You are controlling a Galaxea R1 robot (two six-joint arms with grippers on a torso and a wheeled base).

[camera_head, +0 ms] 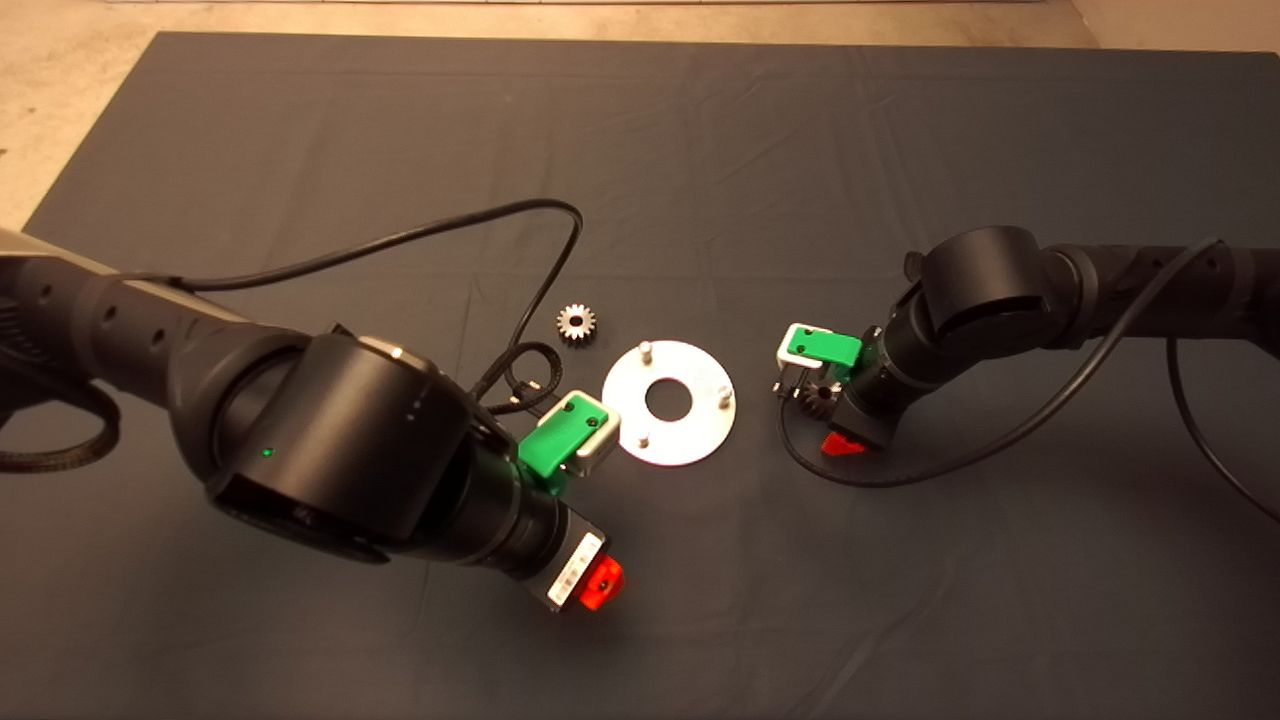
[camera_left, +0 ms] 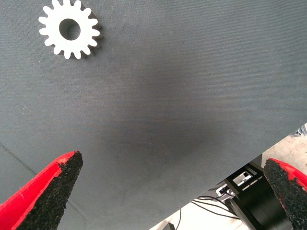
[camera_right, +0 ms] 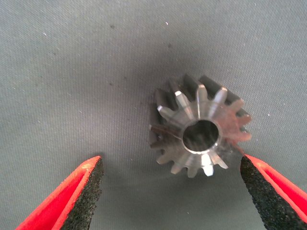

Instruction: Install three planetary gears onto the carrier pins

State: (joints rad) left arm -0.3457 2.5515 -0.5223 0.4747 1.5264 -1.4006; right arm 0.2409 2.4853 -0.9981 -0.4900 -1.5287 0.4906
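The round silver disc (camera_head: 690, 435) lies mid-mat with three carrier pins (camera_head: 646, 350) standing bare. One planetary gear (camera_head: 577, 323) lies flat on the mat left of the disc. A second gear (camera_head: 822, 398) lies right of the disc, between the open fingers of my right gripper (camera_head: 822, 405), which is low over it. In the right wrist view the gear (camera_right: 199, 132) sits between the pads, nearer one pad (camera_right: 261, 189). My left gripper (camera_head: 583, 500) is open and empty over bare mat, at the disc's lower left. A third gear shows in the left wrist view.
Black cables (camera_head: 520, 375) loop on the mat between the left gripper and the loose gear. A cable (camera_head: 900, 470) curves below the right gripper. The left wrist view shows the mat's edge and dark equipment on the floor (camera_left: 249, 191) beyond it.
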